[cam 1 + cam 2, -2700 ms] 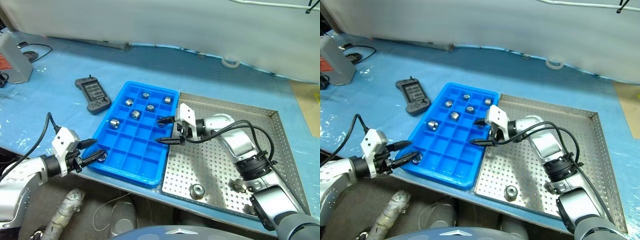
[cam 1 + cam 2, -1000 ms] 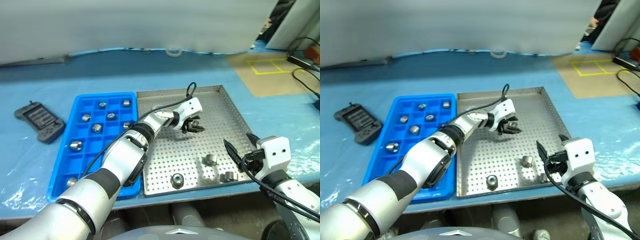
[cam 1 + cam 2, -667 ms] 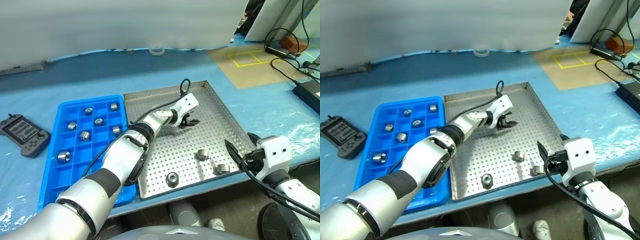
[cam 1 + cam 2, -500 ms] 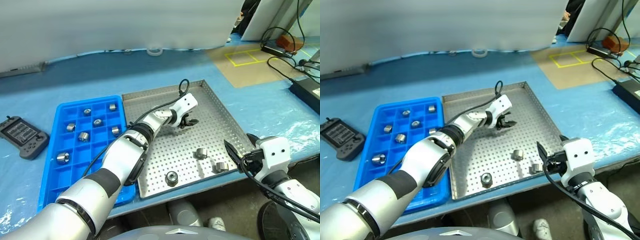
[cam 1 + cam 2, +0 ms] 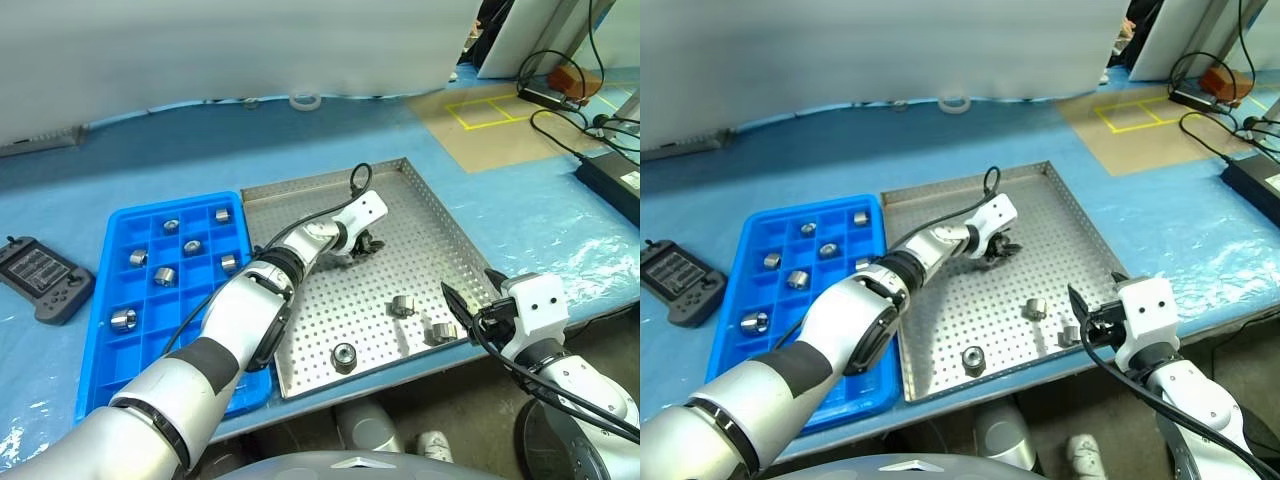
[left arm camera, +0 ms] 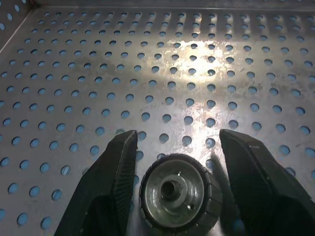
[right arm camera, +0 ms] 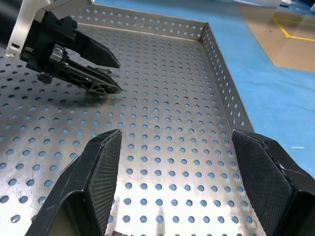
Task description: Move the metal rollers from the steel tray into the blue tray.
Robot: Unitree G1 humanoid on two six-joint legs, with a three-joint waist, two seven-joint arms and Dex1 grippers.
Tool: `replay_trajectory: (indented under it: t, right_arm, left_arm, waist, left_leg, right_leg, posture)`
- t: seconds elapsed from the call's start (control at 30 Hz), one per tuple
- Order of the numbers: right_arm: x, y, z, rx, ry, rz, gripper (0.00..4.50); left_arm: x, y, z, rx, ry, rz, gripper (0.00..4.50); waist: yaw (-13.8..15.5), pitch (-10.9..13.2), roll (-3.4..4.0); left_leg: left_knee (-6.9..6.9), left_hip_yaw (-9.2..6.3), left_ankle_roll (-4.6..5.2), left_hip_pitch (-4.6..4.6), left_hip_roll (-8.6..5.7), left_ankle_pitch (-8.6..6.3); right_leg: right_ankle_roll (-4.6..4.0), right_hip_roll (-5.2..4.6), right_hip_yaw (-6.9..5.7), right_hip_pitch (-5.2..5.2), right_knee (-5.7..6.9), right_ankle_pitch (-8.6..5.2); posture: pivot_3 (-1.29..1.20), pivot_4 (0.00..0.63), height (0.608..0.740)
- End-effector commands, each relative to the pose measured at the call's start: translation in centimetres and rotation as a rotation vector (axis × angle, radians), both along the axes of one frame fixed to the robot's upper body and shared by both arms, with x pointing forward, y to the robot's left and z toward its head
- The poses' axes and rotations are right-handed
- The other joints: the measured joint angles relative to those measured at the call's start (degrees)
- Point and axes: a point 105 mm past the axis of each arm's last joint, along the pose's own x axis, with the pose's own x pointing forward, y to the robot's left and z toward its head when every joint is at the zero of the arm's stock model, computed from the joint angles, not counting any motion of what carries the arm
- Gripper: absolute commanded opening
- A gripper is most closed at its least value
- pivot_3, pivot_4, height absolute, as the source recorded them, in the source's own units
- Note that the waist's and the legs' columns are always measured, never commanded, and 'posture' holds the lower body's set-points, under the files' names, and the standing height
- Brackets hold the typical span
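Observation:
The steel tray [image 5: 425,235] lies at the middle of the table, with the blue tray [image 5: 150,365] against its left side. My left gripper [image 6: 178,135] is low over the steel tray's middle, open, with one metal roller [image 6: 174,192] on the floor between its fingers and a thin gap on each side. Three more rollers [image 5: 403,305] [image 5: 441,332] [image 5: 344,354] lie nearer the tray's front. Several rollers [image 5: 162,275] sit in blue tray compartments. My right gripper [image 5: 472,292] hovers wide open at the steel tray's front right corner, holding nothing.
A black handheld controller [image 5: 35,283] lies left of the blue tray. A white tape ring [image 5: 305,100] sits at the table's far edge. Cables and a black power brick [image 5: 612,178] lie on the right, by a brown mat with yellow tape [image 5: 495,108].
The whole view has swung with the camera. My left gripper has dipped and shifted far right onto the roller. The right gripper has moved right and stayed open.

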Motion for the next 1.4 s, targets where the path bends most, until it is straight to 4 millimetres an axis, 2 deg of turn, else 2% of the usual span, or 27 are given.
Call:
replay_trajectory:
  t: [0.03, 0.33, 0.47, 0.8, 0.97, 1.1, 1.2, 1.27, 1.4]
  right_arm:
    - [0.0, 0.2, 0.8, -0.012, -0.044, 0.009, 3.7]
    - [0.4, 0.3, 1.0, -0.021, -0.05, 0.008, 3.7]
    - [0.4, 0.3, 1.1, -0.024, -0.051, 0.007, 3.7]
    - [0.8, 0.6, 1.4, -0.031, -0.053, 0.03, 3.7]
    - [1.4, 1.7, 2.3, -0.03, -0.064, 0.129, 3.7]
    - [2.4, 1.8, 3.1, -0.052, -0.065, 0.229, 3.7]
    - [4.3, 2.4, 3.8, -0.054, -0.076, 0.318, 3.7]
    - [5.8, 3.6, 4.1, -0.048, -0.086, 0.404, 3.7]
    - [7.9, 6.5, 4.0, -0.045, -0.081, 0.571, 3.7]
  left_arm:
    - [0.0, -0.2, 0.3, 0.018, -0.015, -0.012, 2.78]
    - [0.1, 0.8, -0.9, 0.067, -0.015, 0.015, 2.78]
    - [0.2, 0.9, -0.9, 0.066, -0.014, 0.019, 1.9]
    - [0.3, 1.8, -1.2, 0.051, -0.008, 0.02, 1.87]
    - [0.3, 1.4, 2.1, -0.174, 0.037, -0.066, 1.87]
    - [0.1, 2.6, 4.8, -0.325, 0.047, -0.177, 1.87]
    - [0.4, 4.6, 6.2, -0.383, 0.033, -0.202, 1.87]
    - [0.6, 6.4, 6.9, -0.377, -0.028, -0.209, 1.87]
    - [-0.5, 9.7, 9.3, -0.426, -0.127, -0.245, 1.87]
  waist:
    - [0.0, 0.0, 0.02]
    - [-0.3, 0.0, 0.02]
    - [-0.9, 0.0, 0.04]
    - [-1.3, 0.0, 0.1]
    - [-1.0, 0.1, 0.18]
    - [-0.3, 0.2, 0.15]
    - [1.0, 0.3, 0.04]
    - [2.3, 0.4, 0.04]
    - [6.5, 0.5, 0.04]
  left_leg:
    - [0.01, -0.01, 0.0, -0.01, -0.01, 0.0]
    - [0.12, -0.17, -0.01, 0.0, -0.03, 0.0]
    - [0.12, -0.29, -0.02, -0.04, -0.03, -0.01]
    - [0.12, -0.54, -0.02, -0.23, -0.02, 0.0]
    - [0.12, -0.57, -0.02, -0.25, -0.03, 0.0]
    - [0.1, -0.62, 0.0, -0.29, -0.12, 0.01]
    - [0.13, -0.67, 0.02, -0.28, -0.14, 0.01]
    - [0.22, -0.7, 0.04, -0.29, -0.14, 0.02]
    - [0.3, -0.74, 0.09, -0.27, 0.15, 0.07]
  right_leg:
    - [0.01, -0.01, -0.01, 0.0, 0.0, 0.01]
    - [0.05, -0.02, -0.1, 0.16, -0.02, -0.02]
    - [0.07, -0.02, -0.21, 0.21, -0.07, -0.03]
    - [0.08, -0.02, -0.47, 0.2, -0.13, -0.03]
    - [0.07, -0.03, -0.5, 0.19, -0.13, -0.02]
    - [0.03, -0.16, -0.6, 0.2, -0.11, 0.0]
    - [0.0, -0.36, -0.74, 0.22, -0.02, 0.01]
    - [-0.01, -0.41, -0.8, 0.17, 0.19, 0.02]
    - [-0.04, -0.36, -1.15, 0.19, 0.44, 0.03]
  posture:
    - [-0.76, 0.15, 0.74]
    - [-0.76, 0.15, 0.74]
    - [-0.76, 0.15, 0.74]
    - [-0.75, 0.15, 0.74]
    - [-0.64, 0.15, 0.74]
    - [-0.56, 0.15, 0.74]
    - [-0.41, 0.15, 0.74]
    - [-0.34, 0.15, 0.74]
    - [-0.16, 0.15, 0.74]
